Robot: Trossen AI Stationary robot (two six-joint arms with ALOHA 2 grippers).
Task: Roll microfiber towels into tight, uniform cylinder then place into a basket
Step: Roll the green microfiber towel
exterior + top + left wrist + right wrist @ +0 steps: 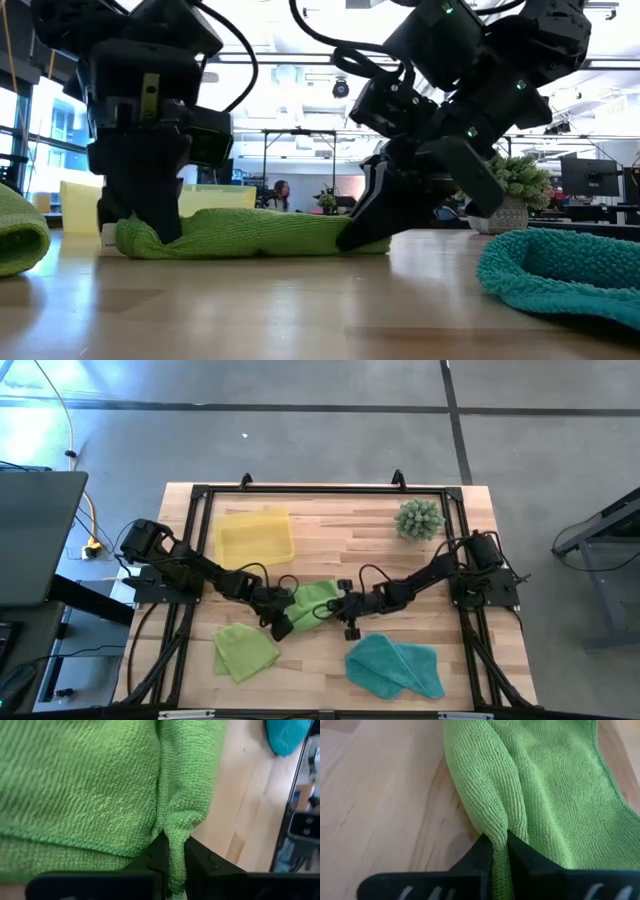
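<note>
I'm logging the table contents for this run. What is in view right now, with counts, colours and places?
Middle towel: one, lime green, table centre, pinched at both ends.
Loose green towel: one, lime green, front left of the table.
Teal towel: one, blue-green, front right.
Basket: one, translucent yellow, rear left, nothing visible in it.
Spiky plant: one, green, rear right.
Table: one, light wood.
Left hand: shut on the middle towel's fold.
Right hand: shut on its other end.
</note>
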